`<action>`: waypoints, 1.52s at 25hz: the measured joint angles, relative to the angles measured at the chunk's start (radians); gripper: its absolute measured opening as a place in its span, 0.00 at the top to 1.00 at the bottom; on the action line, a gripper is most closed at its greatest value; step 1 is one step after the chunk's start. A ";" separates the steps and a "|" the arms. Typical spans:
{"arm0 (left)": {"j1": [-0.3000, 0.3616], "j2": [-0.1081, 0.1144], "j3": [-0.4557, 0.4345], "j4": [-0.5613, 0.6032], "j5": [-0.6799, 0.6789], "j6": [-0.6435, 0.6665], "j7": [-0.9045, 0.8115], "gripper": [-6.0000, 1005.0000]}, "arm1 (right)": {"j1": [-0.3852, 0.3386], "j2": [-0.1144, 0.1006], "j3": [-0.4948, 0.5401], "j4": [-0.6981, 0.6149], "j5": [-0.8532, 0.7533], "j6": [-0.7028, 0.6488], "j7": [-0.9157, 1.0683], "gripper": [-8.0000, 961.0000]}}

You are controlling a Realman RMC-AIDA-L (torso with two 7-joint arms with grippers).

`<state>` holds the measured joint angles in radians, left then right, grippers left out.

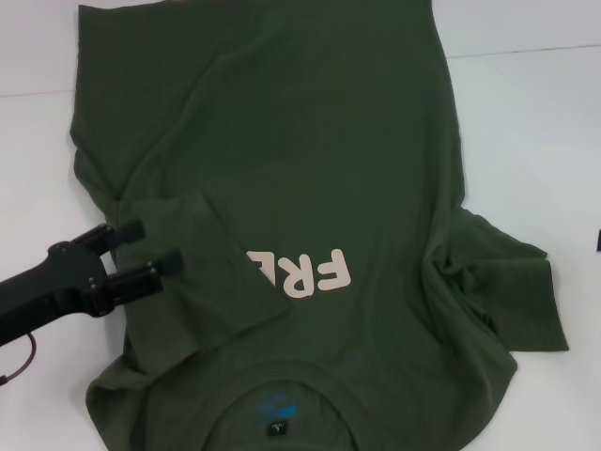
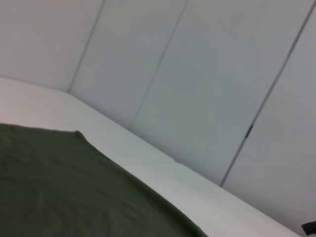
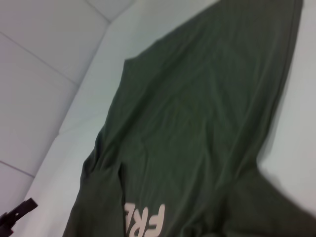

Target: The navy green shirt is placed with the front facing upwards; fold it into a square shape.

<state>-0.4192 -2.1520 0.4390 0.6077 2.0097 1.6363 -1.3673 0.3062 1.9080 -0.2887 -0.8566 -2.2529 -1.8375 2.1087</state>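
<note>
The navy green shirt (image 1: pixel 300 169) lies front up on the white table, collar nearest me. Its left side and sleeve (image 1: pixel 202 272) are folded inward, so only the pale letters "FRE" (image 1: pixel 305 272) show. My left gripper (image 1: pixel 143 250) reaches in from the left, open, its two black fingers just above the edge of the folded flap with nothing between them. In the left wrist view the shirt (image 2: pixel 74 192) shows as a flat stretch of cloth, and in the right wrist view the shirt (image 3: pixel 197 123) shows with its letters. The right gripper barely shows at the right edge of the head view.
The white table (image 1: pixel 535 122) extends around the shirt on both sides. The shirt's right sleeve (image 1: pixel 507 282) lies bunched and spread outward. The tip of my right gripper shows at the right edge. Pale wall panels (image 2: pixel 197 74) stand behind the table.
</note>
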 joint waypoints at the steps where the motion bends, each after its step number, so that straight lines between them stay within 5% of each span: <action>1: -0.001 0.000 0.003 0.003 0.007 0.001 -0.004 0.08 | 0.001 -0.002 -0.003 0.018 -0.006 0.001 0.000 0.19; 23: -0.004 0.003 0.033 0.017 0.024 -0.009 -0.015 0.08 | 0.050 0.010 -0.055 0.164 -0.120 0.229 -0.041 0.20; 38: -0.020 0.005 0.033 0.017 0.026 -0.022 -0.010 0.08 | 0.081 0.034 -0.084 0.177 -0.122 0.257 -0.044 0.21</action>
<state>-0.4393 -2.1475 0.4725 0.6242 2.0356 1.6146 -1.3777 0.3868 1.9423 -0.3726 -0.6797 -2.3747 -1.5801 2.0647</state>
